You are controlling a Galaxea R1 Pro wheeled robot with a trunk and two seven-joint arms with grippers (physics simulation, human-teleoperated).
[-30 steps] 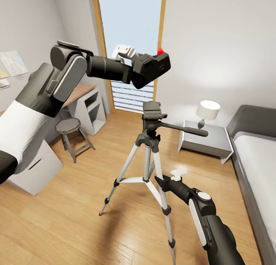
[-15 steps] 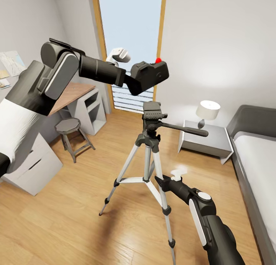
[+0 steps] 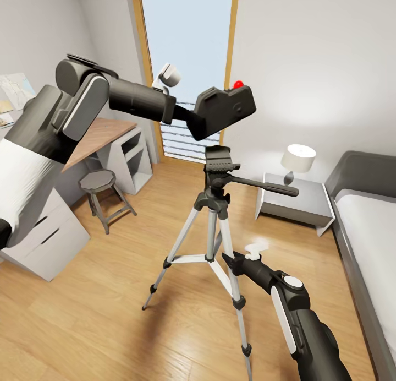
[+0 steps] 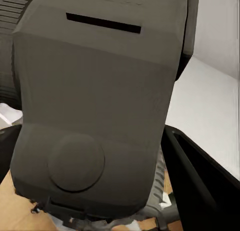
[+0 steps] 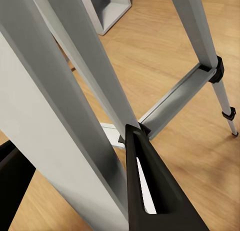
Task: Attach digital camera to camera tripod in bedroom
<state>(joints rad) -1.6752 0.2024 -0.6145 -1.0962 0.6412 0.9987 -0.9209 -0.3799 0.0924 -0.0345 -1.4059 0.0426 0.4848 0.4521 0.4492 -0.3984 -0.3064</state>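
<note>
The left tool (image 3: 187, 112) is clamping the digital camera (image 3: 224, 109) by its body, holding it just above the camera tripod (image 3: 217, 205) head. Rigid, probably light; the right tool (image 5: 75, 156) is gripping 1 silver leg.

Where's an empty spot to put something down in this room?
The nightstand top is bare in front of the lamp. Wood floor is open between the stool and the tripod. It gets crowded around the tripod legs.
</note>
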